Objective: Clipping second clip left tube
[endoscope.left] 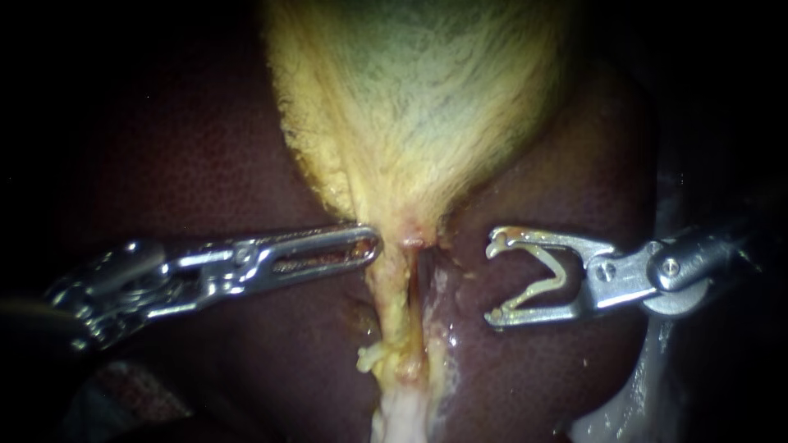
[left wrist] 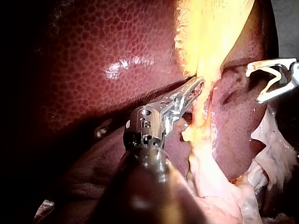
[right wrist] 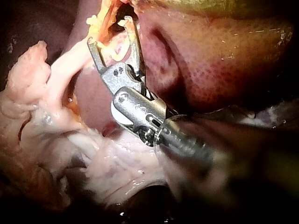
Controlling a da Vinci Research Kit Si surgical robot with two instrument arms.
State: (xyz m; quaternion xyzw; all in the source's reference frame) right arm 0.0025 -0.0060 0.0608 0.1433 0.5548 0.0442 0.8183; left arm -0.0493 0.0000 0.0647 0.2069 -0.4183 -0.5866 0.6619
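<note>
Currently the left tube [endoscope.left: 392, 308] runs as a yellowish strand down the centre of the endoscope view, from the narrow neck of the gallbladder [endoscope.left: 419, 98] toward the pale tissue [endoscope.left: 402, 418] at the bottom edge. A dark slit separates it from a thinner pale strand [endoscope.left: 437, 291] just to its right. We see one clip already on the lower part of the tube.

One clip [endoscope.left: 552, 262] sits as an open V in our right instrument [endoscope.left: 491, 279], right of centre. The jaws of this instrument stand wide apart, each touching one leg of the clip, so they hold the clip and nothing else. Their tips face the tube but stand apart from it, with bare liver [endoscope.left: 525, 180] between.

Our left instrument [endoscope.left: 371, 243] enters from the left edge at mid height. Its jaws lie together, and the tip touches the left margin of the gallbladder neck. We cannot tell whether a thin fold is caught between them.

We judge the step in hand to be the approach, with placement not yet begun. The next move calls for advancing the right instrument toward the centre until the left tube alone lies fully between the clip legs. The jaw opening appears to lie along the tube's run, so a roll of the tip is probably required first. Both clip ends should pass beyond the tube before closure.
</note>
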